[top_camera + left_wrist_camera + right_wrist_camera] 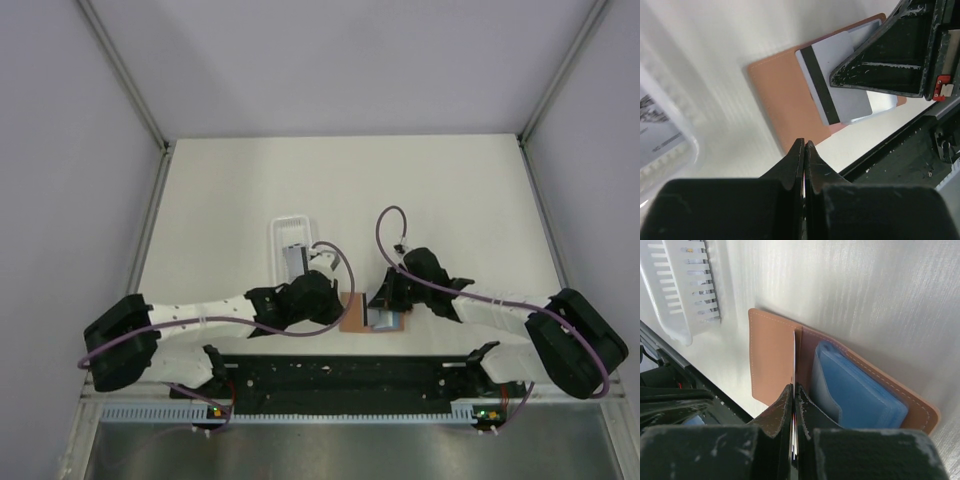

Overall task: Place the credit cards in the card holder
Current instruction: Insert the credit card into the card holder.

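Note:
The orange-brown card holder [352, 318] lies open on the table near the front edge, between the two grippers. Its pale blue-grey pockets [855, 390] face up. My right gripper [794, 386] is shut on a grey credit card with a dark stripe [832, 82]. It holds the card on edge over the holder's fold, and the card shows as a thin line in the right wrist view [794, 355]. My left gripper [804, 144] is shut with nothing seen in it, just left of the holder [780, 95]. Another card [293, 262] lies in the white tray.
A white plastic tray [292, 228] stands behind the left gripper; it also shows in the right wrist view [685, 285] and the left wrist view [685, 150]. The black base rail [340, 375] runs along the table's near edge, close to the holder.

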Robot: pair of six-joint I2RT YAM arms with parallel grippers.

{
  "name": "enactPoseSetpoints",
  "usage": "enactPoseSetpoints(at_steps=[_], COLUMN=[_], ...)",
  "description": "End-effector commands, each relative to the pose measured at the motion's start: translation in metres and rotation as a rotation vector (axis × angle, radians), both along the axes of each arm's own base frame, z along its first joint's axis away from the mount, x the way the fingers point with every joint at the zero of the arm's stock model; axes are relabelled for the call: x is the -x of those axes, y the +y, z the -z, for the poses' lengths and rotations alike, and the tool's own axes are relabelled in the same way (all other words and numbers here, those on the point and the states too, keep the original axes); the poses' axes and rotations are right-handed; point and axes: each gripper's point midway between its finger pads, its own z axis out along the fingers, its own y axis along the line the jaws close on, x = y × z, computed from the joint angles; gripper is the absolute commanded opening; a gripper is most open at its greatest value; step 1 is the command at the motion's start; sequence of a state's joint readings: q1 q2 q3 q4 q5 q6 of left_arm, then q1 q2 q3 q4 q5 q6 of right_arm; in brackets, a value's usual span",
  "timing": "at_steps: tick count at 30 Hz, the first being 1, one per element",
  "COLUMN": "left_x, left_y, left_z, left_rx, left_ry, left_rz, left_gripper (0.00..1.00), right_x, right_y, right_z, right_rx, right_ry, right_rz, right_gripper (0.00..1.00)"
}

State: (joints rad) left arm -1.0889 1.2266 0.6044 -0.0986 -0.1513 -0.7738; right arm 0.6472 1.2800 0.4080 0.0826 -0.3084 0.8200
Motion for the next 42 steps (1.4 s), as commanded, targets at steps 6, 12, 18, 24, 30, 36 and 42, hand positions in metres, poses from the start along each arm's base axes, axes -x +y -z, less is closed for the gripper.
enactPoseSetpoints(at_steps=[6,12,18,24,30,36,42], left_x=[-0.015,-0.017,-0.013,-0.014,-0.015,-0.014,-0.013], left_y=[-0.067,-0.069,-0.068,-0.065,-0.062,-0.062,-0.061], left_z=[0.001,0.028,0.049,0.053,0.054,0.054,0.054], left_rx=[0.074,0.040,0.004,-0.019,-0.034,-0.035,-0.038], left_ry=[-0.060,-0.025,0.015,0.016,0.012,0.014,0.012], left_rz=[0.069,0.044,0.045,0.042,0.043,0.044,0.046], left_gripper=[0.00,0.00,0.00,0.00,0.00,0.00,0.00], right_x=[-0.009,-0.010,-0.011,-0.006,-0.008,-0.008,-0.007], right_y=[0.005,0.001,-0.014,-0.042,-0.070,-0.084,-0.091], right_z=[-0.016,-0.027,-0.051,-0.060,-0.075,-0.077,-0.068], right_rx=[0.002,0.016,0.074,0.183,0.264,0.297,0.323], right_ry=[-0.060,-0.078,-0.133,-0.166,-0.225,-0.217,-0.189], right_rz=[-0.012,-0.017,0.007,0.046,0.130,0.172,0.198], right_gripper=[0.00,0.00,0.00,0.00,0.00,0.00,0.00])
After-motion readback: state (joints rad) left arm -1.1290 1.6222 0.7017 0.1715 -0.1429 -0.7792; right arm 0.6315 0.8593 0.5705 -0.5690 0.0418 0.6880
